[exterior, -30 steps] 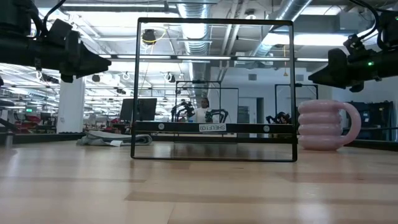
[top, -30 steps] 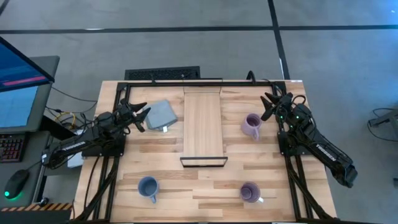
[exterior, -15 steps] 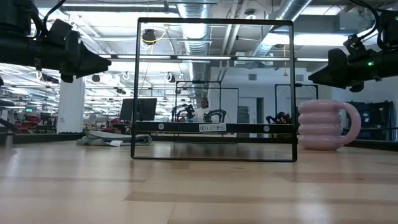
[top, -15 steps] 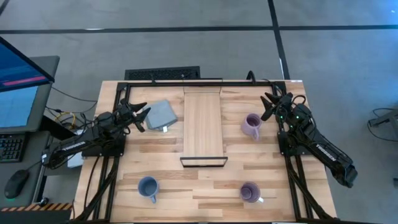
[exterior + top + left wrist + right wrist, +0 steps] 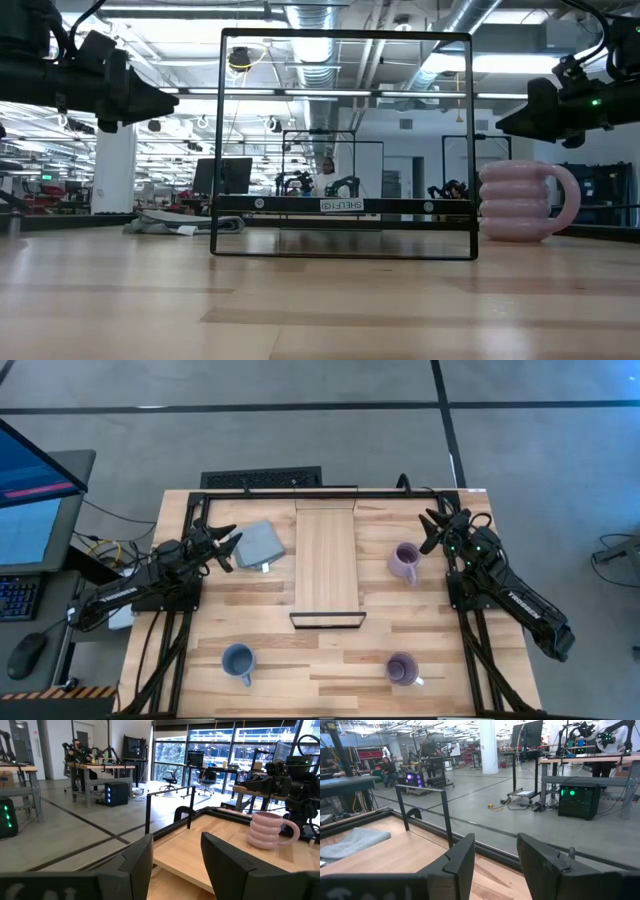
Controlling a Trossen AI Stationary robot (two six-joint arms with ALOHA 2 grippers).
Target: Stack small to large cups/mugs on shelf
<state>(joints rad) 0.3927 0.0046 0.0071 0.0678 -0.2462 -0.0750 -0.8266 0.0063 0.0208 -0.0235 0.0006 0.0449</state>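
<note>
The right end effector point(image 5: 433, 528) hangs above the far right corner of the desk point(image 5: 260, 645) with its two dark fingers point(image 5: 461, 857) spread apart and nothing between them. The left end effector point(image 5: 228, 546) is in the same state on the other side, fingers point(image 5: 137, 857) parted and empty, hovering just beside the folded grey-blue cloth point(image 5: 259, 544).

From where I stand, no mug is in hand yet, so the step looks like a first pick. The nearest candidate is the lavender mug point(image 5: 404, 562), which stands upright on the desk just in front of the right end effector, between it and the shelf point(image 5: 326, 565). A good grasp, I think, would come down over the rim and pinch one wall, away from the handle, so the mug stays level on the way to the shelf. All three mugs look much the same size, so the stacking order matters less than seating each one squarely.

The other lavender mug point(image 5: 402, 669) sits at the near right of the desk, and the blue mug point(image 5: 238, 660) at the near left, well apart from both arms. The shelf lies bare down the middle of the desk inside a thin black frame point(image 5: 345, 145).

Both arms reach in from the left and right sides of the desk, elbows out, wrists pointing towards the far edge and slightly inward. The right arm is angled towards its mug; the left looks like it is waiting.
</note>
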